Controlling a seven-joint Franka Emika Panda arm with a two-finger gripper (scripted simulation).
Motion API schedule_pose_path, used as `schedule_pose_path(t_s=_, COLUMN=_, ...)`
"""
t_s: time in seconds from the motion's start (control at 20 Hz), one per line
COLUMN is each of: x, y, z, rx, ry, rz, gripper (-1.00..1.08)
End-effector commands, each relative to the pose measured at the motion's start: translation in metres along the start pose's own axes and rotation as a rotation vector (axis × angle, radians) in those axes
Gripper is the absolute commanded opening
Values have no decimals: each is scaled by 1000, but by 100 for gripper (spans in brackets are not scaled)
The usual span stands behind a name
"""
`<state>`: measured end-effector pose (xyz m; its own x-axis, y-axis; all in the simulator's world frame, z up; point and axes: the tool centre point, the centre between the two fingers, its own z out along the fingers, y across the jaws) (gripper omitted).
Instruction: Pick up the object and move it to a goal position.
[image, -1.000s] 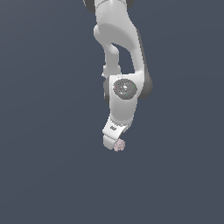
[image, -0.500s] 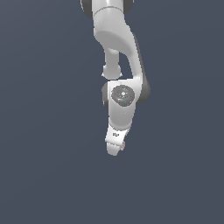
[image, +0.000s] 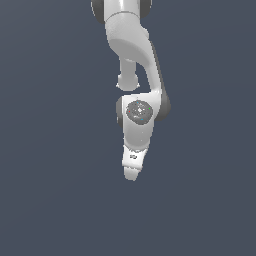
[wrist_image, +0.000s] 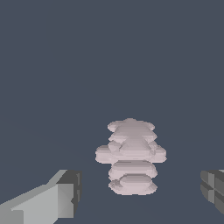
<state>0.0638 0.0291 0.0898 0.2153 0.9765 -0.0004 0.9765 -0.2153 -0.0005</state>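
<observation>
Arm (image: 134, 60) hung from the upper edge of the exterior view, white links stacked one under another, wrist pointed down at the plain dark grey surface (image: 55, 200). Round dark joint cap faced the camera partway down. End effector (image: 131, 176) sat at the low tip of the arm, close over the surface, far from every edge in view; its fingers could not be told apart from this side.

Ball was hidden in the exterior view, the end effector's body standing in front of where it would lie.

Wrist view gave the better look. Ball (wrist_image: 131, 156) lay on the surface, pale pink-grey, lumpy, built of stacked bumpy layers. It rested between the two fingers. One finger (wrist_image: 65, 194) showed as a grey block with a dark pad; the other showed only as a dark ridged pad at the frame's edge. Clear grey surface lay on each side of the ball, between it and either pad, so neither pad touched it. End effector was spread wide, released, gripping nothing.

No corner or edge of the surface was visible in either view.
</observation>
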Motion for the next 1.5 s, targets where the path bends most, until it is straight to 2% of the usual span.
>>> schedule_pose_path(t_s=0.0, x=0, y=0, z=0, rx=-1, ry=0, rz=-8, gripper=100)
schedule_pose_path(t_s=0.25, x=0, y=0, z=7, rx=0, ry=0, rz=-4, gripper=100)
schedule_pose_path(t_s=0.65, x=0, y=-1, z=46, rx=0, ry=0, rz=-8, gripper=100)
schedule_pose_path(t_s=0.9, x=0, y=0, z=50, rx=-1, ry=0, rz=-8, gripper=100)
schedule_pose_path(t_s=0.95, x=0, y=0, z=50, rx=-1, ry=0, rz=-8, gripper=-100)
schedule_pose_path(t_s=1.45, x=1, y=3, z=46, rx=-9, ry=2, rz=-8, gripper=-100)
